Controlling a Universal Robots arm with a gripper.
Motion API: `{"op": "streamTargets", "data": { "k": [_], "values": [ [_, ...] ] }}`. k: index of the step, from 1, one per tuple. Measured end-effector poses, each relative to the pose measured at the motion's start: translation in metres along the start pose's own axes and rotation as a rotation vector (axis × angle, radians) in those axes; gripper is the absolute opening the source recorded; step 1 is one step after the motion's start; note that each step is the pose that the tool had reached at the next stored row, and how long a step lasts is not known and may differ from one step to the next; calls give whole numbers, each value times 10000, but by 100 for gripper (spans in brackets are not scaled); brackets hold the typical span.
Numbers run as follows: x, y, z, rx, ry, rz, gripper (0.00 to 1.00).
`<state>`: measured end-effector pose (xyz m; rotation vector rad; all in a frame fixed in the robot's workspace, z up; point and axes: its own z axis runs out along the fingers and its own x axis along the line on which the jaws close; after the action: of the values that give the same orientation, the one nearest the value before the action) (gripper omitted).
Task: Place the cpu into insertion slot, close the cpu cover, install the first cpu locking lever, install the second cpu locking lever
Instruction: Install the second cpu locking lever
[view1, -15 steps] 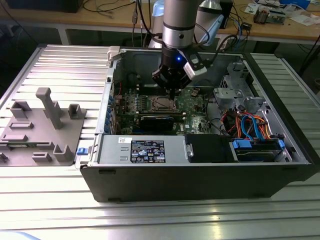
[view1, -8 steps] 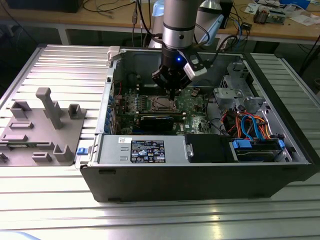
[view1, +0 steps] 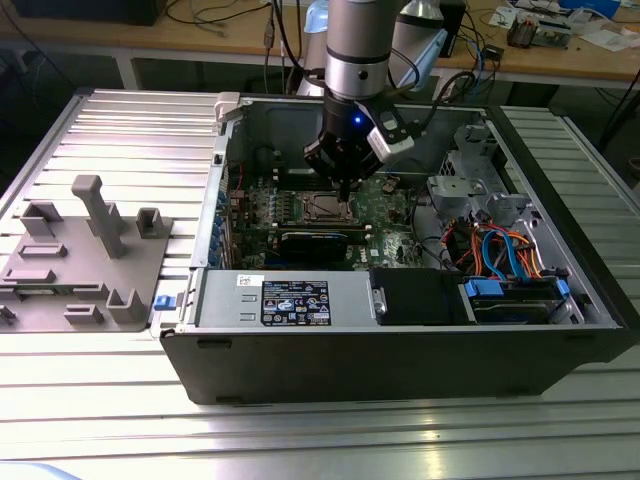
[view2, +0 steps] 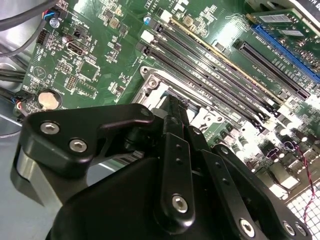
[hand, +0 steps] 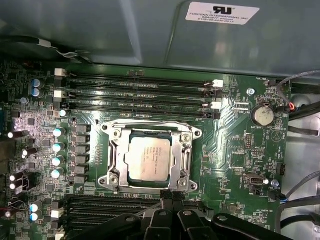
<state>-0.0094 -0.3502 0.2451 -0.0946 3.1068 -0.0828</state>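
Sat snug in the insertion slot (hand: 150, 160): the cpu (hand: 148, 158), cpu cover (hand: 186, 156) down around it. Hovered just at the socket's 6 o'clock edge, gripper (hand: 173, 196) pinched together, holding nothing.

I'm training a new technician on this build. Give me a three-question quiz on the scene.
1. True or false: the cpu lies in the insertion slot.
2. The cpu cover is: A) down around the chip; B) standing upright; C) lying on the table.
3. Fill in: in the exterior view, the claw hangs over the ____ inside the computer case.

Key: 1 true; 2 A; 3 motherboard.
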Motion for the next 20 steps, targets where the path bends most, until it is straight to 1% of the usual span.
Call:
{"op": "streamTargets", "data": {
  "k": [20],
  "values": [
    [5, -64, 26, 0, 0, 0, 11]
  ]
}}
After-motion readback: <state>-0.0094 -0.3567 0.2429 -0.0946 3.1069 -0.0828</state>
